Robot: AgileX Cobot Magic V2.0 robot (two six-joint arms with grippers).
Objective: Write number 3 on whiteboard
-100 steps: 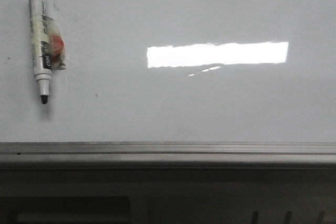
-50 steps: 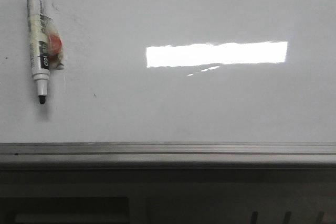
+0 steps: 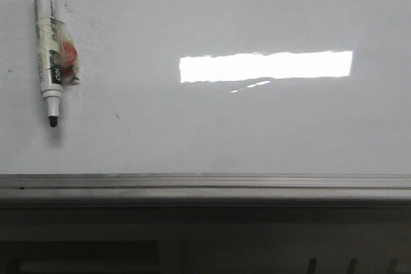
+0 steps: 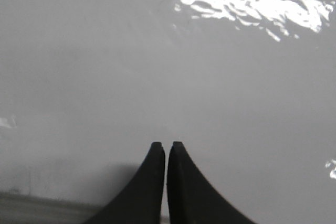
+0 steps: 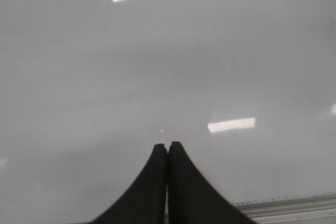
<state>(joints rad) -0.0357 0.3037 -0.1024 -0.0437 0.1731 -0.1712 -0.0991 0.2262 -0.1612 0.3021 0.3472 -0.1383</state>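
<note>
The whiteboard (image 3: 257, 133) fills the front view, glossy white with a silver-grey edge strip (image 3: 205, 183) along its near side. No number 3 shows on it. A white marker (image 3: 50, 46) with a black tip lies at the far left, tip pointing toward the near edge, with tape and a red patch on its barrel. Neither gripper shows in the front view. My left gripper (image 4: 166, 144) is shut and empty over bare board (image 4: 157, 66). My right gripper (image 5: 168, 144) is shut and empty over bare board (image 5: 157, 66).
A bright rectangular light reflection (image 3: 266, 66) lies on the board right of centre. Faint specks mark the board near the marker. The board's metal edge (image 5: 294, 208) shows beside my right gripper. A dark shelf lies below the edge strip.
The marker shows a slight shift in the picture and back; nothing else differs.
</note>
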